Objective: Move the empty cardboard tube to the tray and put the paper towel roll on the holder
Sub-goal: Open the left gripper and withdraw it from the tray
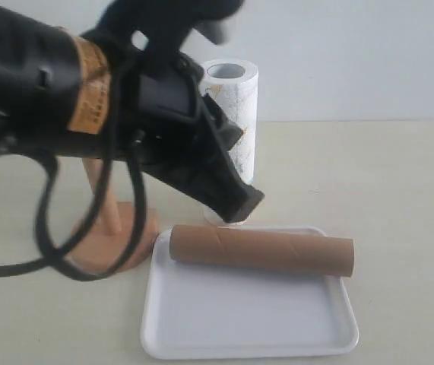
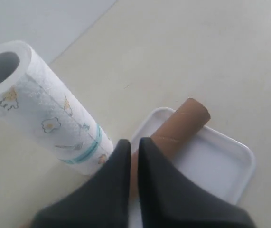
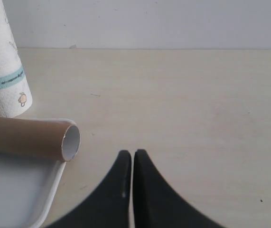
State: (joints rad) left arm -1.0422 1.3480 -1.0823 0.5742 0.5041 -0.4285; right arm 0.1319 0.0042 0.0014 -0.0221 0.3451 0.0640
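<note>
The empty cardboard tube [image 1: 262, 251] lies on its side across the far part of the white tray [image 1: 247, 323], one end resting over the rim. The paper towel roll [image 1: 236, 114] stands upright on the table just behind the tray. The wooden holder [image 1: 118, 239] stands left of the tray with nothing on its rod, which the left arm partly hides. My left gripper [image 1: 241, 207] is shut and empty, hovering above the tube's left end and beside the roll's foot. My right gripper [image 3: 133, 154] is shut and empty over the table, right of the tube's open end [image 3: 71, 142].
The left arm and its cables fill the upper left of the exterior view and cover most of the holder's rod. A pale wall rises behind the beige table [image 1: 399, 190].
</note>
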